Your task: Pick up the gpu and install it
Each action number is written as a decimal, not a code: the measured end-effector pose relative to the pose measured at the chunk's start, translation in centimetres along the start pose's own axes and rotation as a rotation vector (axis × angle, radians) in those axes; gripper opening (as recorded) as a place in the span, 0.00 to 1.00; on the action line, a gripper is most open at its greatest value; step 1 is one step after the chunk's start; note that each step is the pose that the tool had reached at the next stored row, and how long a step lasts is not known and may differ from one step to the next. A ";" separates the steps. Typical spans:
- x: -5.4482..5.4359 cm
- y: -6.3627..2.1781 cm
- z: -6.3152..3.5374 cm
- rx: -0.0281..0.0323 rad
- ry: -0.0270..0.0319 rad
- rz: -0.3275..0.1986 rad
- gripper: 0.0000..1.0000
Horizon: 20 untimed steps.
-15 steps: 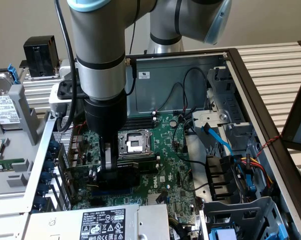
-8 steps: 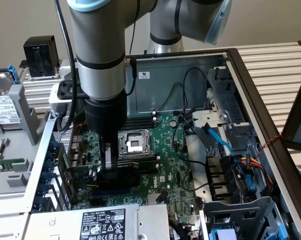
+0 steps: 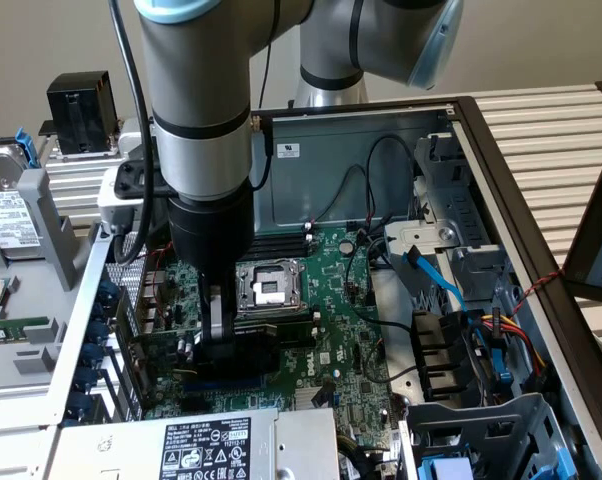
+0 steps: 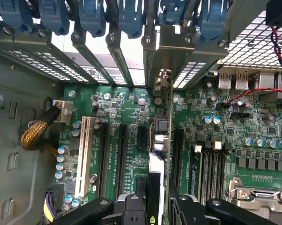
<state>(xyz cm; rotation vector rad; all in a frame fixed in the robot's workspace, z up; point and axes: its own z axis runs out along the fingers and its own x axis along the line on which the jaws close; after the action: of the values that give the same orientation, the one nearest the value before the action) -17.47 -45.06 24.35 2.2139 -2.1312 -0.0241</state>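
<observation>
The gpu (image 4: 168,136) stands on edge over the green motherboard (image 4: 131,112), in line with the black expansion slots (image 4: 120,159). Its silver end bracket (image 4: 162,61) sits at the case's rear slot openings. My gripper (image 4: 159,206) is shut on the card, one black finger (image 4: 131,206) on each side of it. In the exterior view the gripper (image 3: 219,345) reaches straight down into the open case, with the gpu (image 3: 266,340) low against the motherboard (image 3: 331,290) just in front of the CPU socket (image 3: 269,285). I cannot tell how deep the card sits in its slot.
Blue slot latches (image 4: 127,18) line the rear wall above the bracket. A white slot (image 4: 85,154) and a braided cable (image 4: 38,133) lie beside the black slots. The power supply (image 3: 201,445) is close in front. Blue and black cables (image 3: 436,280) and drive bays (image 3: 481,420) fill the exterior view's right.
</observation>
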 end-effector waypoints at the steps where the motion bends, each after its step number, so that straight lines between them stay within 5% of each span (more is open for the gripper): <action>1: 0.0 0.00 -0.02 0.0000 0.0001 0.000 0.27; 20: 0.0 0.00 -0.03 0.0001 0.0001 -0.005 0.27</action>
<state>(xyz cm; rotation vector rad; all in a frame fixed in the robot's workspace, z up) -17.47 -45.07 24.39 2.2191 -2.1259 -0.0240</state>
